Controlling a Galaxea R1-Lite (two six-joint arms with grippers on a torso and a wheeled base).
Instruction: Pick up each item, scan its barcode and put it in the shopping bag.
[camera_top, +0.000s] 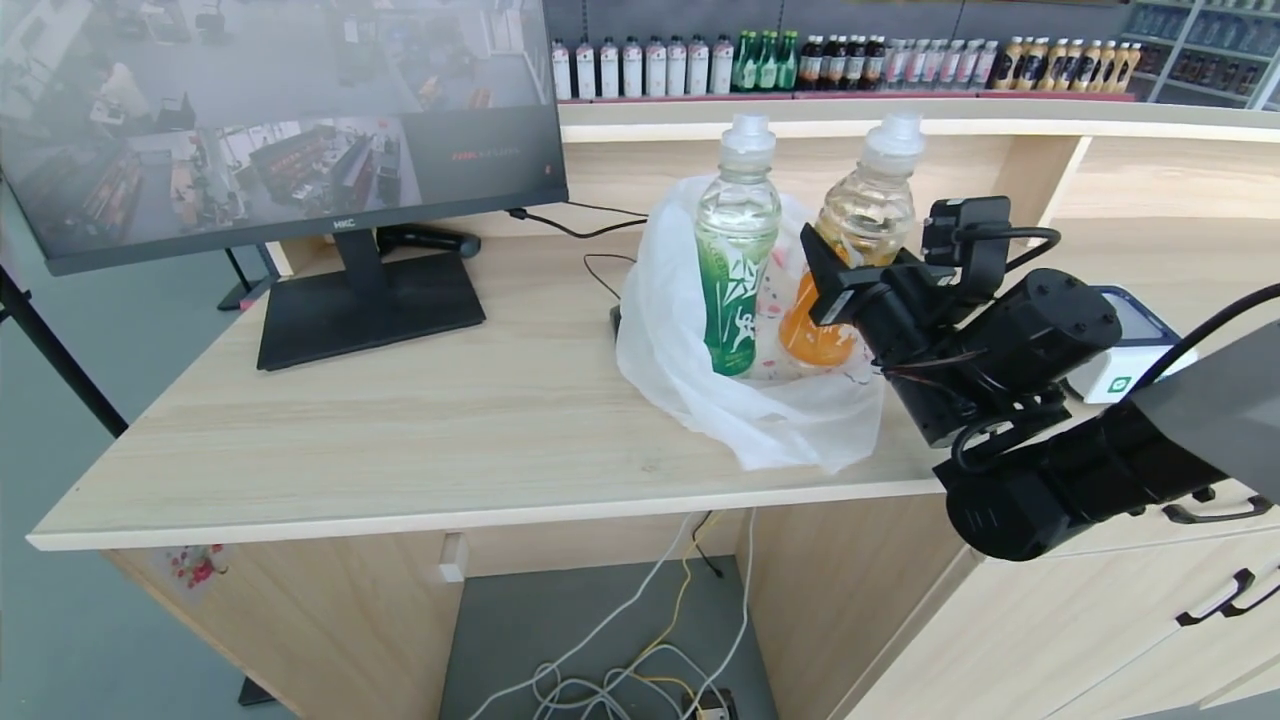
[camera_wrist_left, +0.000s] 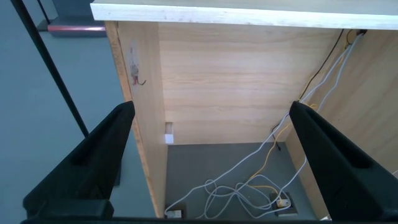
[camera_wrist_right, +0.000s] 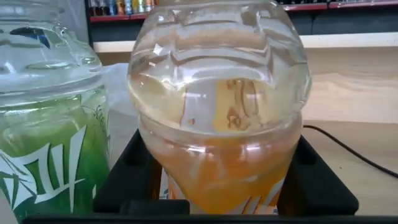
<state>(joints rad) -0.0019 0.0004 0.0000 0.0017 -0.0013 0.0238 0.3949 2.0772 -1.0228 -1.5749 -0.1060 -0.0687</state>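
Observation:
A white shopping bag (camera_top: 700, 390) sits on the wooden counter (camera_top: 400, 430) with two drink bottles standing upright in it. The green-label bottle (camera_top: 737, 260) (camera_wrist_right: 50, 143) is on the left. Beside it stands the orange-label bottle (camera_top: 865, 230) (camera_wrist_right: 217, 124), holding pale liquid. My right gripper (camera_top: 825, 275) (camera_wrist_right: 224, 186) is shut on the orange-label bottle's lower half, one finger on each side. My left gripper (camera_wrist_left: 211, 155) hangs open and empty below the counter's front edge, facing the open space under the desk.
A monitor (camera_top: 270, 120) on a black stand occupies the counter's back left, with a black handheld device (camera_top: 425, 238) behind it. A white and blue box (camera_top: 1125, 360) sits at the far right. Loose cables (camera_wrist_left: 249, 186) lie on the floor under the desk.

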